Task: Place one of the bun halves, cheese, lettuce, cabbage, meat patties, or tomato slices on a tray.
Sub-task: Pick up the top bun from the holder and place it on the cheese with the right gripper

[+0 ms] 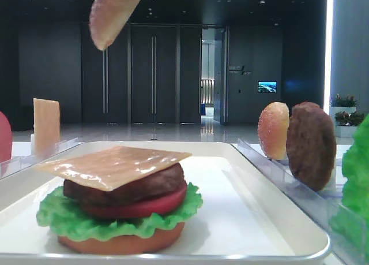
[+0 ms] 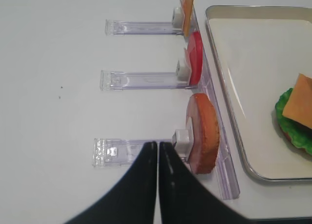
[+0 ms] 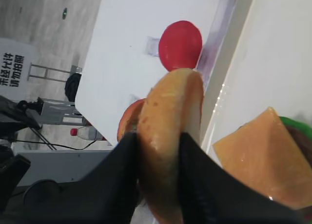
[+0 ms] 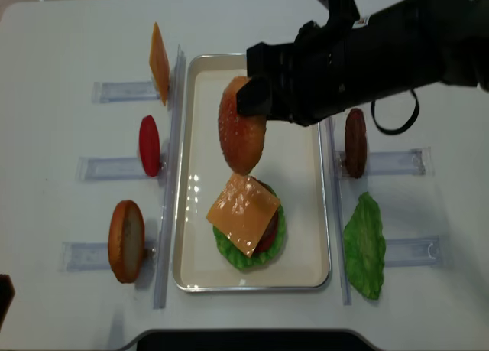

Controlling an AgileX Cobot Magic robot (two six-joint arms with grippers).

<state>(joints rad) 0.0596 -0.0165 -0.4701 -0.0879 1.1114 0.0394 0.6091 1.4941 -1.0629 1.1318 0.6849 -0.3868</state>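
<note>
Top bun carried on edge above the tray, stack waiting just below and toward the near end.

From the left: the left gripper (image 2: 157, 151) hangs idle with its black jaws pressed together on nothing, beside the clear plastic racks (image 2: 141, 79) that hold a thin tan-orange cheese slice (image 4: 158, 63), a smooth red tomato disc (image 4: 149, 145) and a flat orange-brown bottom bun (image 4: 126, 240). The large white silver-rimmed tray (image 4: 298, 175) carries the built stack, topped by a square cheese slice (image 4: 244, 212). The right gripper (image 3: 158, 151), reaching across from the right, is clamped on the domed golden-brown top bun (image 4: 241, 134), held upright with its long axis along the tray. The stack sits below the bun, slightly nearer; I judge the bun must tip flat before lowering.
</note>
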